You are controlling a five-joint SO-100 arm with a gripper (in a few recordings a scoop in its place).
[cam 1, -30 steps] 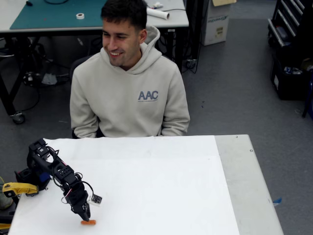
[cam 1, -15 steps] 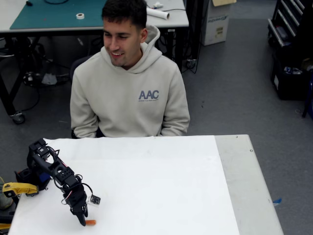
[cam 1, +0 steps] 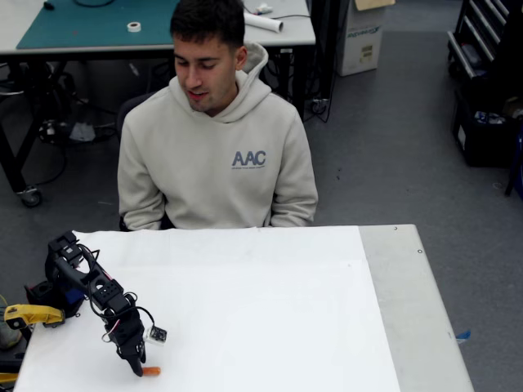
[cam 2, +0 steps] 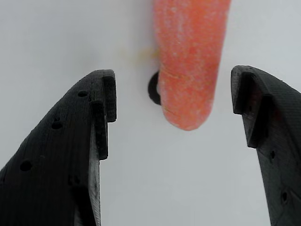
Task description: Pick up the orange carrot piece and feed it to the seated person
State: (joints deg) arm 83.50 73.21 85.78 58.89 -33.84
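Note:
The orange carrot piece [cam 1: 150,371] lies flat on the white table cover near the front left corner. In the wrist view the orange carrot piece [cam 2: 189,61] reaches in from the top, its rounded end between my two black fingers. My gripper [cam 1: 137,368] points down at the carrot's left end, tips at the table; my gripper [cam 2: 174,99] stands open, and neither finger touches the carrot. The seated person [cam 1: 214,139] in a beige hoodie sits behind the far edge of the table, looking down toward the arm.
A white sheet covers most of the table [cam 1: 261,310], with a bare grey strip [cam 1: 409,310] on the right. A yellow clamp [cam 1: 31,314] holds my arm's base at the left edge. A second table [cam 1: 98,24] and boxes stand behind the person.
My gripper has sunk lower and shifted slightly left over the carrot's left end. The person has tilted the head further down.

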